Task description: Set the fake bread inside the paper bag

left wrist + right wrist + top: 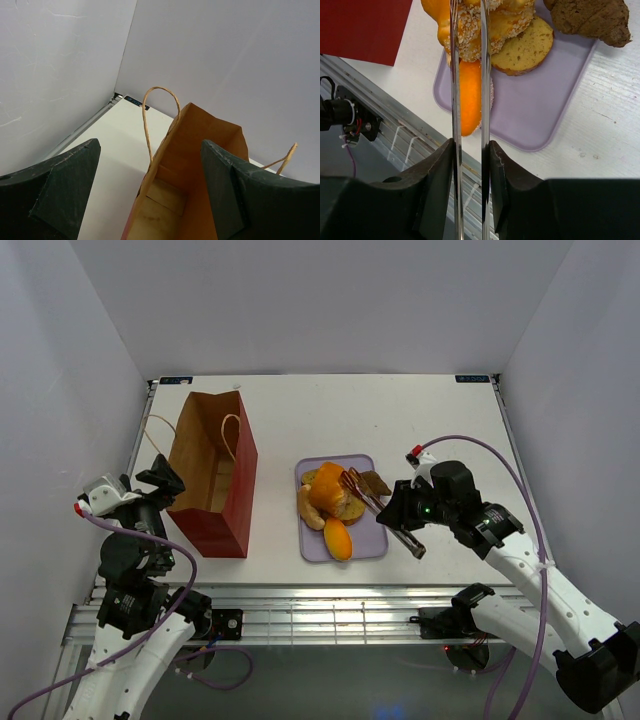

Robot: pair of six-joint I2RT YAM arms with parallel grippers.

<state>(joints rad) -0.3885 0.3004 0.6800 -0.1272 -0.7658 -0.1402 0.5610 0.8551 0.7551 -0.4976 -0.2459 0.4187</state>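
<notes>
tongs [483, 100] tight in right gripper [469, 150], tips at fake bread [328, 498]; left gripper [150, 150] agape by paper bag [225, 505]

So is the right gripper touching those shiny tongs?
Touching. In the right wrist view, the right gripper has a finger pressed flat against each outer side of the tongs.

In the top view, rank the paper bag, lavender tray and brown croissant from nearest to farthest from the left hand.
1. paper bag, beside the left hand.
2. lavender tray, in the middle.
3. brown croissant, at the tray's far right corner.
</notes>
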